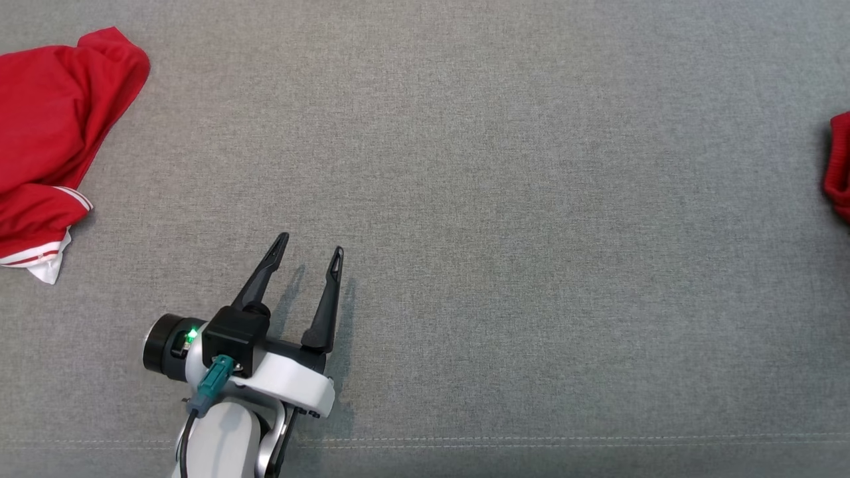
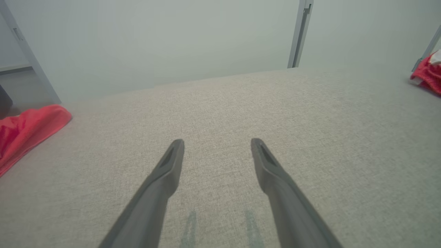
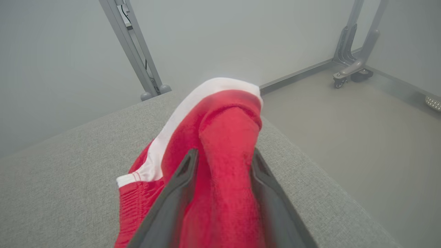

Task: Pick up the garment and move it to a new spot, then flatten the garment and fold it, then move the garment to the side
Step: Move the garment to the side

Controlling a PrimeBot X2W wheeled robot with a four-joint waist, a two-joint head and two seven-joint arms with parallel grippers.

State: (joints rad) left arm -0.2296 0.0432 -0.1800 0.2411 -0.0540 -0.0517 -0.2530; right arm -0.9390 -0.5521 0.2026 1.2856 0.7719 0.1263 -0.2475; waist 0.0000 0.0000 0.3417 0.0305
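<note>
R jaws flank garment [image 3: 227, 144] at surface [image 3: 62, 165] edge; L jaws agape mid-surface.

No legible text or labels

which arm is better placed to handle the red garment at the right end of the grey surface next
Right. The right gripper has its jaws astride a fold of that red garment, while the left gripper is open over the bare grey surface, apart from it.

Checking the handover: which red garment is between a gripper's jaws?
The right-hand garment, between the jaws of the right gripper; the left-hand garment lies apart from the open left gripper.
</note>
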